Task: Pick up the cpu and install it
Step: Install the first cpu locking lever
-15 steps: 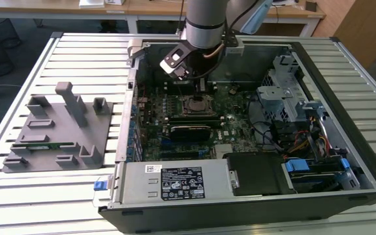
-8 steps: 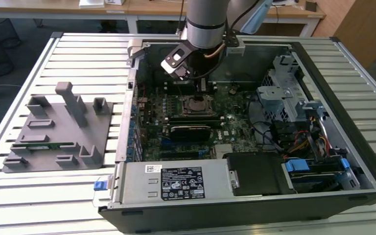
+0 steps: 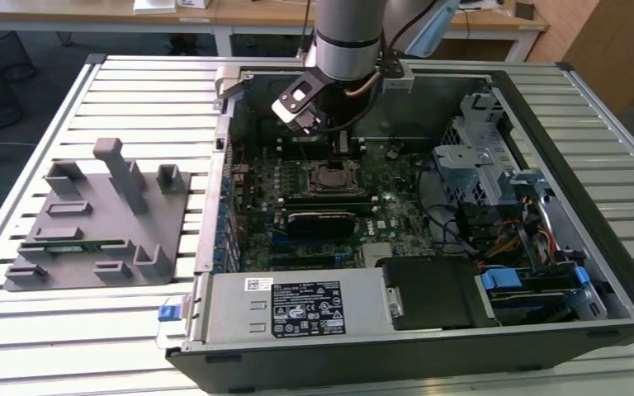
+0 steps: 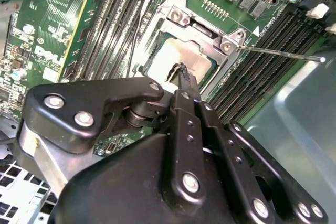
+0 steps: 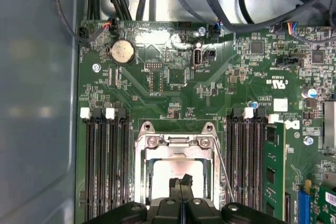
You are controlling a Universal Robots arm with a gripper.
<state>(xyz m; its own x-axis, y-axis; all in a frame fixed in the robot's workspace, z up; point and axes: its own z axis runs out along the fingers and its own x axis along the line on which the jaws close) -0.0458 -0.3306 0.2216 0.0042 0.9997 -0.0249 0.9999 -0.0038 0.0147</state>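
The cpu (image 5: pixel 160 179) lies flat in the middle of the green motherboard (image 5: pixel 173 85), inside a silvery metal socket frame (image 5: pixel 178 141). Its pale grey top plate shows through the frame's window in both wrist views.

The gripper (image 5: pixel 181 182) hangs directly over the cpu. Its two black fingers are pressed together, with only a hairline seam between them and nothing clamped. The joined fingertips (image 4: pixel 182 73) point down at the middle of the plate. It cannot be told whether they touch it.

A thin metal lever (image 4: pixel 278 52) runs out from one corner of the frame. Banks of black memory slots (image 5: pixel 107 166) flank the socket on both sides, and a green memory stick (image 5: pixel 273 169) stands in the outermost slot of one bank. A round coin battery (image 5: pixel 121 51) sits further along the board, near bundles of black cable.

In the exterior view the grey arm (image 3: pixel 348 33) comes down from 12 o'clock into a black computer case (image 3: pixel 609 247) that lies with its inside facing up. A silver power supply (image 3: pixel 295 307) sits at 6 o'clock of the socket and a metal drive cage (image 3: pixel 482 157) at 3 o'clock. At 9 o'clock of the case, a grey moulded fixture (image 3: pixel 75 247) rests on the white slatted table (image 3: pixel 141 91).
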